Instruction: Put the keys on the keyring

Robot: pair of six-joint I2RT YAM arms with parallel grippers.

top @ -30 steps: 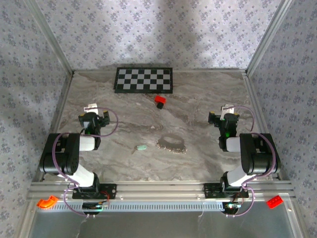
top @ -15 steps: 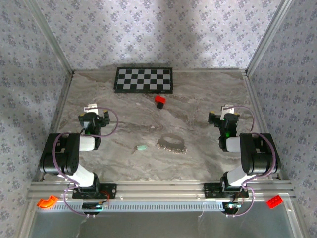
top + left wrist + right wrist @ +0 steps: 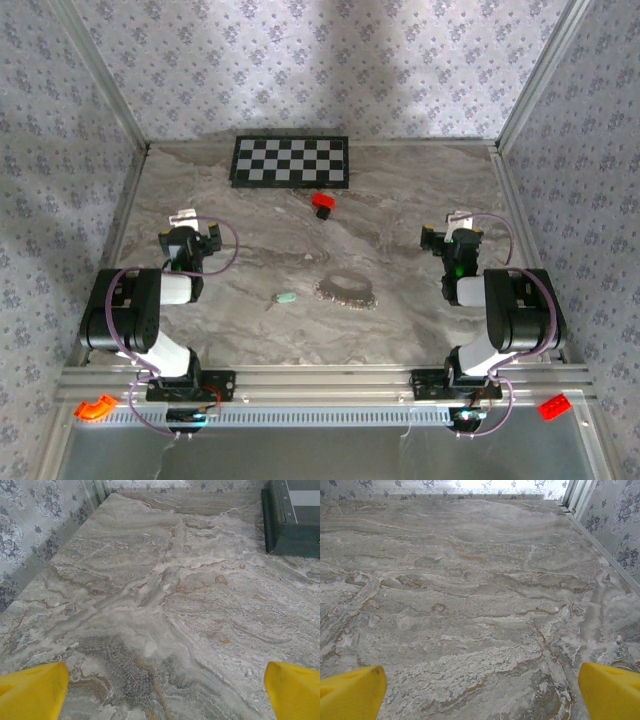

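The left pincer (image 3: 186, 234) and right pincer (image 3: 458, 236) both stand wide open, holding nothing, low over the marble table (image 3: 400, 190). The key (image 3: 285, 298) lies between them, nearer the left pincer and back toward the bases. The keyring (image 3: 346, 292) lies near it on the right pincer's side, not touching.
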